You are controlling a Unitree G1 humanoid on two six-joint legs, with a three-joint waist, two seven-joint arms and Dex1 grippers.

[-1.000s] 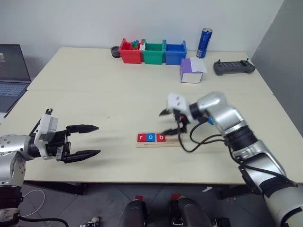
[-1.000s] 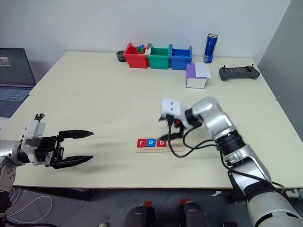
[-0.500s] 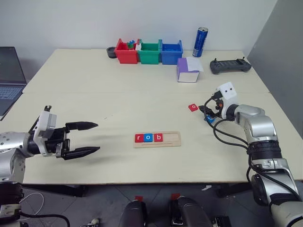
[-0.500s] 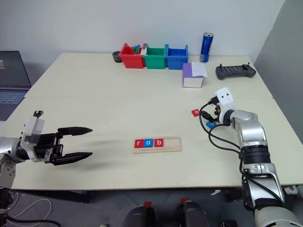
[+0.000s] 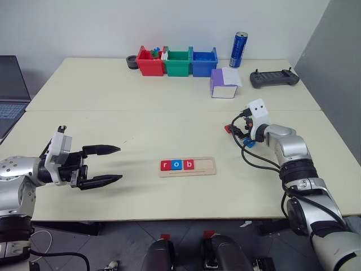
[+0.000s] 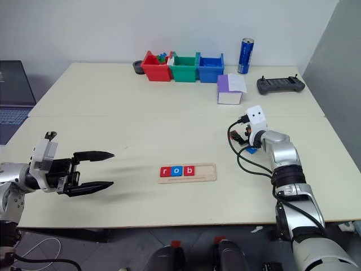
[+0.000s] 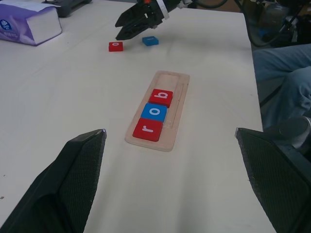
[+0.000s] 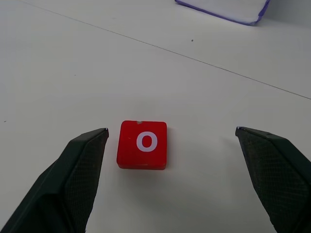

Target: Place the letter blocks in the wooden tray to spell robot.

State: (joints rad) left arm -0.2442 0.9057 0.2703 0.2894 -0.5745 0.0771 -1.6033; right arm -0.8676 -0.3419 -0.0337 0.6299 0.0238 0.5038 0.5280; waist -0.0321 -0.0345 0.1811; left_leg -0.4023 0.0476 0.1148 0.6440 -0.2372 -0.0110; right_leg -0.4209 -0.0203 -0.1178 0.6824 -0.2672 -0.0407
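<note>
Pale counter under a white wall, wooden tray near the front edge.
Left gripper [image 5: 110,165] hovers at near left, jaws released; the wooden tray [image 5: 204,166] carries red r [image 5: 165,165], blue o [image 5: 176,165], red b [image 5: 189,165]. At right, the right gripper [image 7: 134,25], jaws released, is over a red o block [image 8: 142,144]; a blue block [image 7: 150,41], letter unreadable, lies beside. Far: laptop [image 5: 11,80] cut off, three bins [image 5: 178,61], tissue box [image 5: 224,83], can [image 5: 239,49], controller [image 5: 274,79].

Three red letter blocks [image 7: 151,129], two blue blocks [image 7: 150,41], one wooden tray [image 7: 180,95], three bins [image 5: 179,62].
</note>
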